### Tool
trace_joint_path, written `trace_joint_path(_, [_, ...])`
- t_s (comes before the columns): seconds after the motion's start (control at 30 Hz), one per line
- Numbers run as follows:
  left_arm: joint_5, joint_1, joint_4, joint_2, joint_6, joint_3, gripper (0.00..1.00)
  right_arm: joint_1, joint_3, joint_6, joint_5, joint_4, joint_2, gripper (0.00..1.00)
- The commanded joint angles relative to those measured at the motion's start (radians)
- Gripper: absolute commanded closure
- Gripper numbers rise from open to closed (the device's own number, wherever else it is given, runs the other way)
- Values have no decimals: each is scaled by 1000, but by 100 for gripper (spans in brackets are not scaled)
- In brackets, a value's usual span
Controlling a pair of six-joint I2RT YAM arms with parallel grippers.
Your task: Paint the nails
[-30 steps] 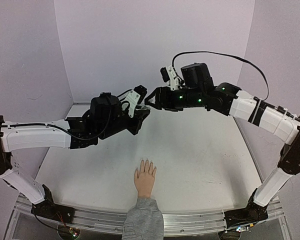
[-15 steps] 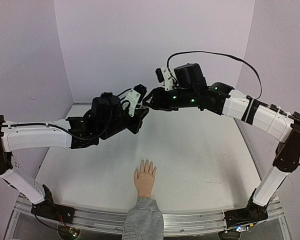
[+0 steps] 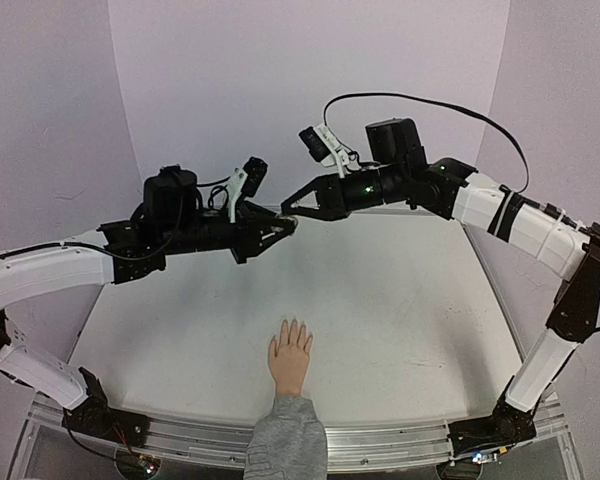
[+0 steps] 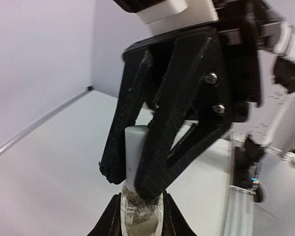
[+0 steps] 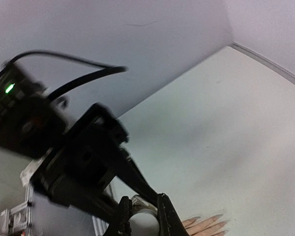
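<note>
Right gripper (image 3: 293,207): pressed onto the white cap (image 4: 136,142), one finger on each side of it, reaching in from the right arm's side.
Left gripper (image 3: 278,226): pinching the bottle (image 4: 140,221) by its clear body; only the part between the fingers shows, with a glittery fill inside.
Meeting point: the two grippers are nose to nose in mid-air, high above the table (image 3: 400,300), towards its far side.
Step, as I judge it: getting the cap off, with the left holding the bottle and the right working the cap.
Hand (image 3: 290,358): flat on the table near the front edge, fingers pointing towards the far side, grey sleeve (image 3: 288,440) behind it.
Nails (image 3: 296,326): at the fingertips, well apart from both grippers, too small to tell whether any carry polish.
Risk, grip: the bottle body is smooth and held by a narrow pinch, so a hard twist or pull on the cap could turn or drag it out of the left fingers.
Risk, spill: the bottle looks to lie closer to level than upright; once opened, polish could run out onto the table.
Risk, arms: they work tip to tip, so a small misjudged move could knock the fingers together.
Risk, drip: a loaded brush carried down to the hand could drop polish on skin or sleeve.
</note>
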Motion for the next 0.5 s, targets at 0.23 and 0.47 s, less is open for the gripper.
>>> trace_joint_path(0.23, [652,132,83,-85,-192,12,100,26,-42,-169,-578,14,-68,79])
trace_joint_path(0.47, [218,128,72,-105,-101,-41,100,18,-124,-84,-65,-15,-161,2])
